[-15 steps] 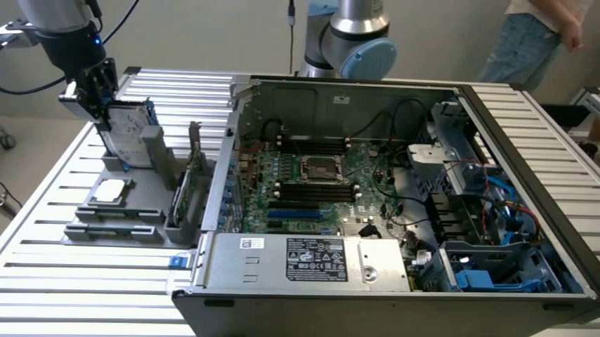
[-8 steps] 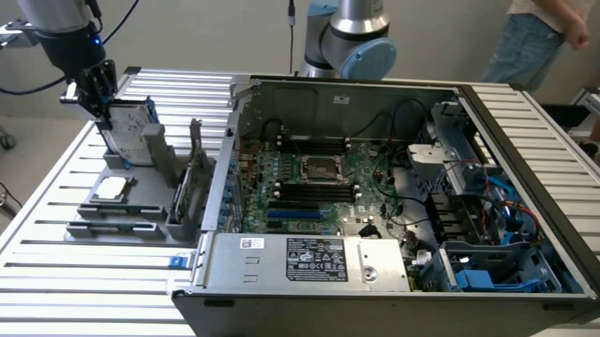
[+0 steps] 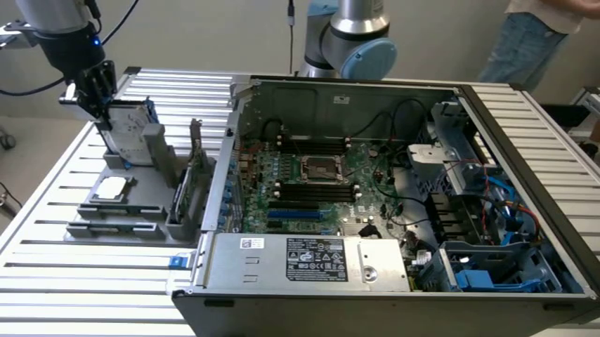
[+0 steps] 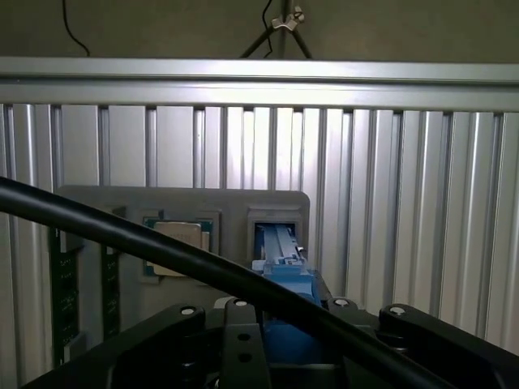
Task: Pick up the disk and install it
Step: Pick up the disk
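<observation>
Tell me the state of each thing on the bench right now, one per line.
disk, standing on edge in the grey holder, not yet in the case
hand, at the disk's upper end
chip, lying flat in the grey holder
computer case, open on top, boards exposed

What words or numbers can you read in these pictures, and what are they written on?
Nothing reads clearly.
Black label on the grey metal box: print too small.
White sticker on that box: too small.
Disk: no print I can make out.
</observation>
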### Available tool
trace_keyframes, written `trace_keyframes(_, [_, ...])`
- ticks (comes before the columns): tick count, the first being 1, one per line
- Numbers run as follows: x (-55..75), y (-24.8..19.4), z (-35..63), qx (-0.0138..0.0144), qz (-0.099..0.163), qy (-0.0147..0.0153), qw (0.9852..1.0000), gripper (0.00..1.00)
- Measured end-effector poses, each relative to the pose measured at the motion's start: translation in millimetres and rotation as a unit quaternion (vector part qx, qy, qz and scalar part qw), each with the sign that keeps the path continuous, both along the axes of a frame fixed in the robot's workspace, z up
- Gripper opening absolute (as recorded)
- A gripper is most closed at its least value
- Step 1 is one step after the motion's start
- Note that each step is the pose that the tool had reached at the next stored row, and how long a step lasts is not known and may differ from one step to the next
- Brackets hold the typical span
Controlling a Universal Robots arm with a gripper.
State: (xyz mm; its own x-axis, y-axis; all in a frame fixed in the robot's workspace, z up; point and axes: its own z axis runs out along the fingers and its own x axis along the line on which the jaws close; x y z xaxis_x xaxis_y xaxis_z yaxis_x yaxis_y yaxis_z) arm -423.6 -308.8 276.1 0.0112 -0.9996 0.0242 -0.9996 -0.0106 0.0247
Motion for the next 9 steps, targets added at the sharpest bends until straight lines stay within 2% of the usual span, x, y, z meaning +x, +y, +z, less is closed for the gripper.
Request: trace_keyframes(9, [0.0, -0.5, 0.0, 0.0, 0.0, 0.0, 1.0, 0.33])
